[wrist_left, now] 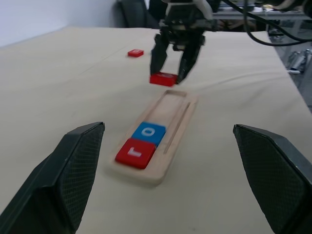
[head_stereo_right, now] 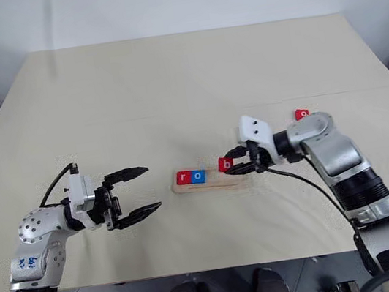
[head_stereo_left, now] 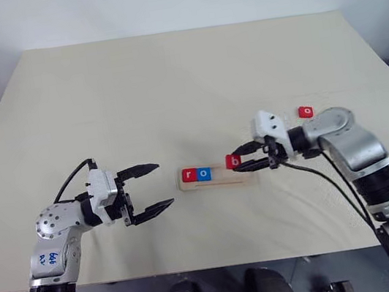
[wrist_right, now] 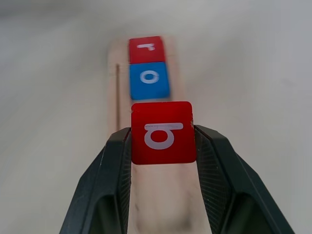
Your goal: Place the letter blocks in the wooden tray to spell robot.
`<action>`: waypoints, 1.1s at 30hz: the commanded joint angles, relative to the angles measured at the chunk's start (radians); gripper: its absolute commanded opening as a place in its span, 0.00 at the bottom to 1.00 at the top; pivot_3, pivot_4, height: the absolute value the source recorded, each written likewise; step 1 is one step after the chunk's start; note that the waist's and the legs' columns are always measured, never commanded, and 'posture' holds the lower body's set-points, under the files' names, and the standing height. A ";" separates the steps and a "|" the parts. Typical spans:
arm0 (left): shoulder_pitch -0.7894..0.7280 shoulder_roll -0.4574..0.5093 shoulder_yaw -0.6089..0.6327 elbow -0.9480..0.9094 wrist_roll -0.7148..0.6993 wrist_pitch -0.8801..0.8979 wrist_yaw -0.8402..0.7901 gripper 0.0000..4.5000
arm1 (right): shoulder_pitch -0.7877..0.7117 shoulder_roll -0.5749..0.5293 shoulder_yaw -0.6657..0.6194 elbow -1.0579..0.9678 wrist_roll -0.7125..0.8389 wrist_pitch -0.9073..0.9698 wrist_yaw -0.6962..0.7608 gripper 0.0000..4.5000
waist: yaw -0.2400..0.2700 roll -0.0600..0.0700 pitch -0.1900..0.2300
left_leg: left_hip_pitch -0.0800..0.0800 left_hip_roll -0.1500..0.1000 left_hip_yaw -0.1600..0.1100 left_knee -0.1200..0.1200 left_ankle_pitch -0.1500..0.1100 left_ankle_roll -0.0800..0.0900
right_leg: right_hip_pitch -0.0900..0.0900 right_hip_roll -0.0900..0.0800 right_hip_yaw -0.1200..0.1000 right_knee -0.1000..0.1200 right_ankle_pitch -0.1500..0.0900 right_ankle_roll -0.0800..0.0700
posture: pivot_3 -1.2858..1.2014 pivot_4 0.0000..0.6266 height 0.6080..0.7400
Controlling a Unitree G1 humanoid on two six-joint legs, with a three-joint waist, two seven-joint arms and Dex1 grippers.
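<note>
Red b block (wrist_right: 163, 131) (above wooden tray (head_stereo_left: 247, 177)) clamped in right gripper (wrist_right: 163, 146).

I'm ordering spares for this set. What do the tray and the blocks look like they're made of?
Tray: pale unpainted wood, matte, judging by its light tan colour and routed groove. Blocks, such as the red b: look like smooth painted or plastic tiles with printed white letters; which one, the look leaves open.
</note>
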 commanded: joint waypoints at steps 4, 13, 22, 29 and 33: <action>0.038 0.008 0.028 -0.057 -0.005 -0.024 0.040 1.00 | -0.041 0.047 0.032 0.002 -0.025 0.005 -0.050 0.32 | -0.013 0.000 0.000 | 0.000 -0.001 0.000 0.000 0.000 0.000 | 0.000 0.001 0.000 0.000 0.000 0.000 | 0.52 0.24 1.00; 0.077 0.007 0.033 -0.096 -0.007 -0.021 0.072 1.00 | -0.065 0.076 0.057 0.042 -0.041 -0.025 -0.048 0.32 | -0.013 0.000 0.000 | 0.000 0.000 0.001 0.000 0.000 -0.001 | -0.001 0.002 0.000 0.000 0.000 0.000 | 0.52 0.24 1.00; 0.092 0.007 0.035 -0.119 -0.010 -0.019 0.095 1.00 | -0.066 0.082 0.071 0.039 -0.038 -0.013 -0.016 0.62 | -0.015 0.000 0.000 | 0.000 0.000 0.001 0.000 0.000 -0.001 | -0.001 0.002 0.000 0.001 0.000 0.000 | 0.52 0.24 1.00; 0.087 0.007 0.032 -0.115 -0.011 -0.020 0.095 1.00 | -0.065 0.070 0.034 0.018 -0.013 -0.010 -0.026 1.00 | -0.014 0.000 0.000 | 0.000 0.000 0.001 0.000 0.000 -0.001 | -0.001 0.002 0.000 0.001 0.000 0.000 | 0.52 0.24 1.00; 0.077 0.007 0.029 -0.103 -0.010 -0.021 0.090 1.00 | -0.045 0.033 -0.009 -0.013 0.010 -0.003 -0.024 1.00 | -0.013 0.000 0.000 | 0.000 0.000 0.001 0.000 0.000 -0.001 | -0.001 0.002 0.000 0.000 0.000 0.000 | 0.52 0.24 1.00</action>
